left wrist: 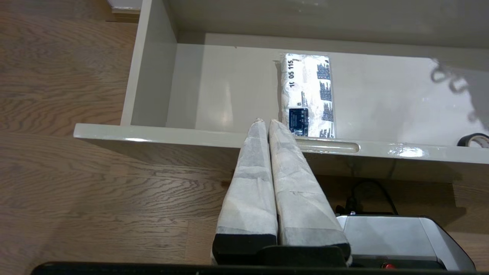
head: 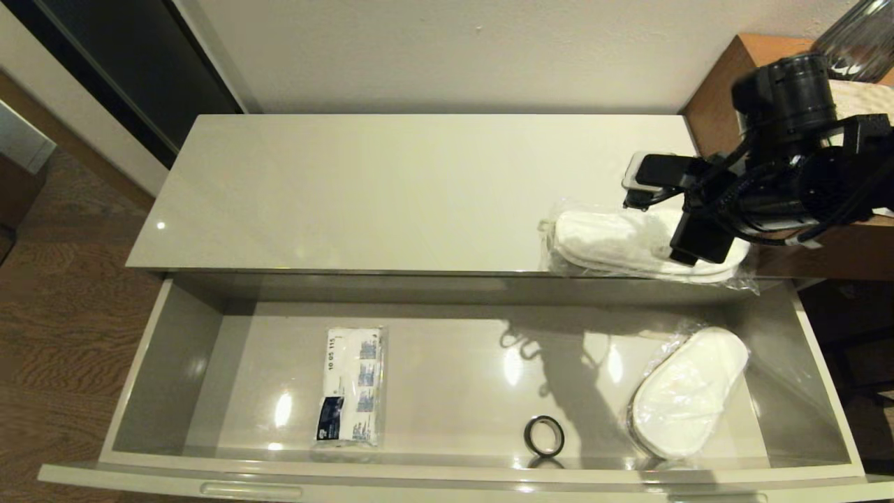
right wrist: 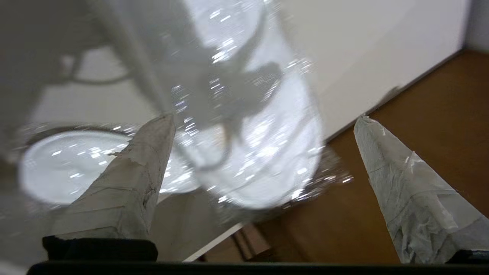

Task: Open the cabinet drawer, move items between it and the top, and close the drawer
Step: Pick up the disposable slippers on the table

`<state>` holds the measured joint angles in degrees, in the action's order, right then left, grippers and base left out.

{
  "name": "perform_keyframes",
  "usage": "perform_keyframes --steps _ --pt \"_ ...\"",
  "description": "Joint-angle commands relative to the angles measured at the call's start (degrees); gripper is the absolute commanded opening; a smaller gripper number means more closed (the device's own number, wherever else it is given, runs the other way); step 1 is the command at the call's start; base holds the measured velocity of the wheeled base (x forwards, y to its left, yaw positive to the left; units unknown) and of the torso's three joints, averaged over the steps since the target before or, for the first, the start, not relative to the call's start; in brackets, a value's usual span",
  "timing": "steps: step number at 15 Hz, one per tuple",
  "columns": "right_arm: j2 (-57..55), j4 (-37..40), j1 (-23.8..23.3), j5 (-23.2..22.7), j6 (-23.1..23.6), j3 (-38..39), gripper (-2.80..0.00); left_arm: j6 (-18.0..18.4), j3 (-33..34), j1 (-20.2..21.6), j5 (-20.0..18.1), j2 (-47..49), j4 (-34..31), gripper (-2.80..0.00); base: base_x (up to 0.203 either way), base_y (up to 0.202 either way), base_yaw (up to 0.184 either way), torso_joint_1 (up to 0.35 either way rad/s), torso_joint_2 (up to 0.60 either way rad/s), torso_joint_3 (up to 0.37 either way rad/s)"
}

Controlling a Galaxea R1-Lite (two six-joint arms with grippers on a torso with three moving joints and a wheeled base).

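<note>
Glossy grey-beige cabinet drawer (head: 174, 349): pulled fully open below the top; slot handle visible in its front edge.
Left gripper (left wrist: 267, 121): seen only in the left wrist view, outside the drawer front, over the wooden floor; its wrapped fingers (left wrist: 252, 183) are pressed together, holding nothing, tips at the front edge just beside the slot handle (left wrist: 328, 146).
Tissue pack (head: 350, 385): lies flat on the drawer floor, left of centre, dark blue label toward the drawer front; just inside the front panel from the left gripper tips, not touched.
Black ring (head: 544, 436): on the drawer floor near the front, right of centre.
Slippers in drawer (head: 688, 391): clear-wrapped white pair at the drawer's right end, set at an angle.
Cream-beige top (head: 391, 188): bare over its left and middle stretch.
Slippers on top (head: 607, 241): clear-wrapped white pair at the right front edge of the top, the wrap overhanging slightly.
Right gripper (right wrist: 263, 118): above the slippers on top; fingers (right wrist: 130, 183) spread wide, the pack lying below and between them, no contact evident.
Brown wooden unit (head: 712, 105): right of the cabinet.
</note>
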<state>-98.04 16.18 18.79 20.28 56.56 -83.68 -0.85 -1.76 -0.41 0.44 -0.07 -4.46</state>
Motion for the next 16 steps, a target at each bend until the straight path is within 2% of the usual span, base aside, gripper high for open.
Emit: perform_keyframes --steps 1,4,11,13,16 --pt "2.0 5.5 0.0 -2.2 -3.0 2.6 0.0 0.0 0.0 0.0 0.0 0.1 0.0 -2.8 0.0 0.0 0.0 0.0 0.0 0.0" --pt "-3.4 7.1 -0.7 -5.4 -4.0 0.6 0.0 0.0 0.0 0.0 0.0 0.1 0.0 -2.8 0.0 0.0 0.0 0.0 0.0 0.0" --pt "-24.7 5.5 -2.8 -9.0 -5.6 -20.3 0.0 0.0 0.0 0.0 0.0 0.1 0.0 -2.8 0.0 0.0 0.0 0.0 0.0 0.0" --pt "-27.4 4.4 -2.9 -9.4 -5.9 -22.1 0.0 0.0 0.0 0.0 0.0 0.1 0.0 -2.8 0.0 0.0 0.0 0.0 0.0 0.0" --pt "-26.4 4.6 -3.1 -10.4 -8.6 -21.3 0.0 0.0 0.0 0.0 0.0 0.1 0.0 -2.8 0.0 0.0 0.0 0.0 0.0 0.0"
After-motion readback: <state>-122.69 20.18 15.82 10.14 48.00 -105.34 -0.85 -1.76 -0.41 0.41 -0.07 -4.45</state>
